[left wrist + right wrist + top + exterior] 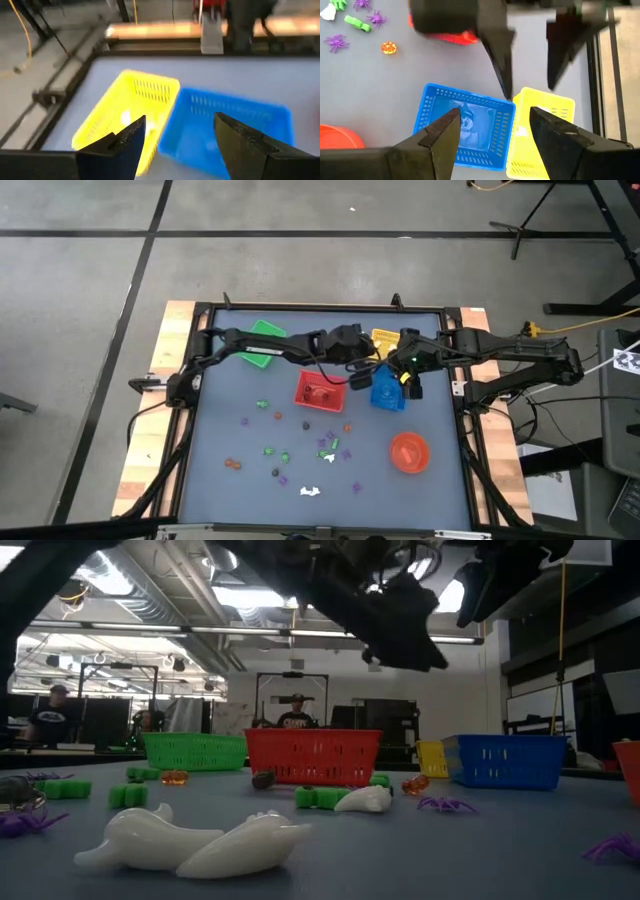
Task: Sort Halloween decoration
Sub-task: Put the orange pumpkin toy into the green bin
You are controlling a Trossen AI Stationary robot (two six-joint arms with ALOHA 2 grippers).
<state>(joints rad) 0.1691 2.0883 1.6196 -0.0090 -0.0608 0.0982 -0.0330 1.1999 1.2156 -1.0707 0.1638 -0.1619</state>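
Taking the blue basket (387, 391) as the landmark, both grippers hang in the air over it and the yellow basket (387, 340) touching its far side: the left gripper (360, 376) sits at the edge nearest the red basket (321, 391), the right gripper (411, 383) at the opposite edge, each with fingers partly open and nothing between them. The Halloween decoration (285, 454) lies scattered on the table (220, 410) nearer the front than the blue basket, with green, purple, orange and white pieces among them. Something small, too blurred to name, seems to lie inside the blue basket, and the round red bowl (409, 452) stands in front of it.
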